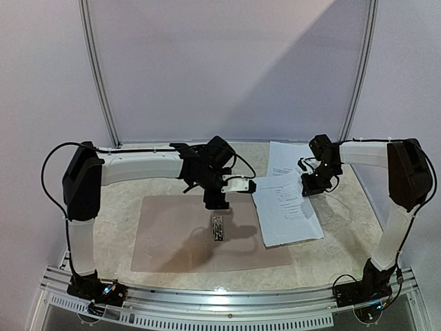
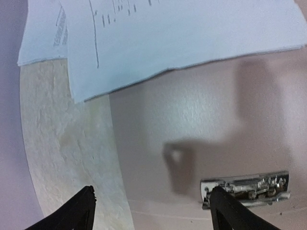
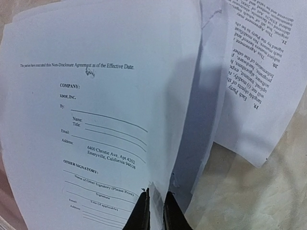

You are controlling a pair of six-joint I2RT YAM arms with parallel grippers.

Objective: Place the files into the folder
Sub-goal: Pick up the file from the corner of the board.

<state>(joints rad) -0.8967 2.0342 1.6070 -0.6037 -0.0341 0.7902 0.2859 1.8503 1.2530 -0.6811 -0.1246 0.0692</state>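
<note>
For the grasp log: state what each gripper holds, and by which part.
Right gripper pinches the thin white printed paper sheet by its edge; left gripper is open, holding nothing.

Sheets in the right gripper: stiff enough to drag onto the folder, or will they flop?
Likely floppy: the files bow where the right gripper pinches their edge. Probably light and apt to fan apart, since the sheets lie offset. They should slide easily over the flat folder.

One folder (image 1: 172,238), one metal clip (image 1: 218,227) on it, and the files (image 1: 286,210) in two lots: a stack, number unclear, plus at least one separate sheet (image 1: 284,157)
</note>
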